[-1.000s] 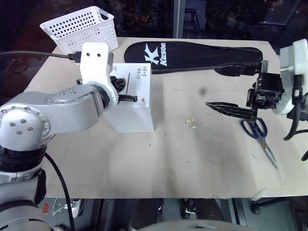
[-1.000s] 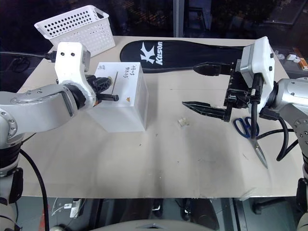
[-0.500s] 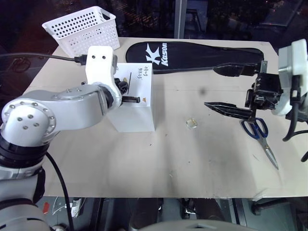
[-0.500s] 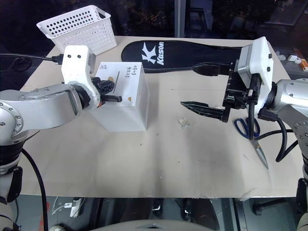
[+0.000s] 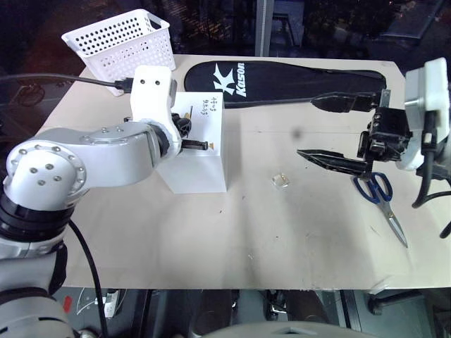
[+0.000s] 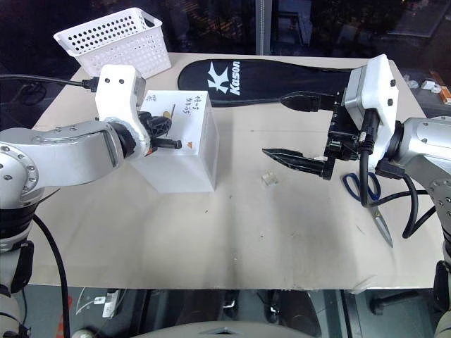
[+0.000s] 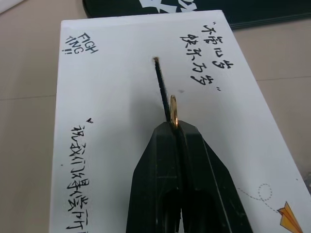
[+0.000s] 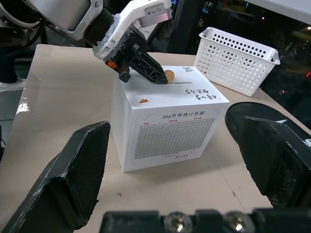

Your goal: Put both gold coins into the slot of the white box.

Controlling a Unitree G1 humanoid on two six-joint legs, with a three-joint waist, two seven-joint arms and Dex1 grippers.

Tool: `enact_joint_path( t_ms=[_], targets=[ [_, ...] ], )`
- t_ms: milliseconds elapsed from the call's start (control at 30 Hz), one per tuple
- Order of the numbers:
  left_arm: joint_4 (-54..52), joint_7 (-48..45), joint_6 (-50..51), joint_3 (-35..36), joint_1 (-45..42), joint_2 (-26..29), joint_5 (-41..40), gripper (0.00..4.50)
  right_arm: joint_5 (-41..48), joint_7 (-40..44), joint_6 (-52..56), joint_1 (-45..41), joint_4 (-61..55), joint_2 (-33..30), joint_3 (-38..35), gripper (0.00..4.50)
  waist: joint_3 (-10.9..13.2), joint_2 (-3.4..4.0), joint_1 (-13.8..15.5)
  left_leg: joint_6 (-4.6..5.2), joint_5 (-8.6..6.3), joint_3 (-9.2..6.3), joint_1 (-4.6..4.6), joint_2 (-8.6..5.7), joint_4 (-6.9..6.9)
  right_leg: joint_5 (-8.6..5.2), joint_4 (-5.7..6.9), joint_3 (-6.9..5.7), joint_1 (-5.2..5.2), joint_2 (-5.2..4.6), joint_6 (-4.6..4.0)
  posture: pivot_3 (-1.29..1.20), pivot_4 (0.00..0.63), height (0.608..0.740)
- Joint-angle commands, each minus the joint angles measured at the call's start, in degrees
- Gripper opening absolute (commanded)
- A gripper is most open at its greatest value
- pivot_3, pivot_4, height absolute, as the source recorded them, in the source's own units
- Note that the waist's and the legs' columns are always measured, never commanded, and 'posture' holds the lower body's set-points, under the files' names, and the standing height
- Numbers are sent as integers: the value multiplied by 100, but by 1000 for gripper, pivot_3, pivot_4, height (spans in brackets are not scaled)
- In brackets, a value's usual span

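Gold coin (image 7: pixel 173 110) pinched in left gripper (image 7: pixel 176 127) tips, over slot (image 7: pixel 161 81).

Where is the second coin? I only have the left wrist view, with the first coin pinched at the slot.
Observer: The second coin, in its clear case, lies on the table between the white box and the right tool.
Operator: Is the right tool holding anything?
Observer: No, it hangs above the table, open and empty.
Operator: Any clutter near that coin?
Observer: Blue-handled scissors lie on the far side of the right tool, well apart from the coin.
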Motion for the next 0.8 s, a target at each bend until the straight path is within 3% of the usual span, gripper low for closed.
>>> enact_joint_path(
  t_ms=[33, 800],
  targets=[
    [14, 42, -5, -36, -45, 55, -96, 0, 87, -54, 9, -100, -155, 18, -62, 4449, 0, 0, 0, 0, 0, 0, 0, 0, 0, 0, 0, 0, 0, 0, 0, 0, 150, 738],
    [45, 301, -91, -61, -72, 78, -234, 0, 85, 28, 14, -142, -100, 29, -24, 4449, 0, 0, -5, 0, 0, 0, 0, 0, 7, 0, 5, 1, 0, 0, -1, 0, 150, 738]
  ],
)
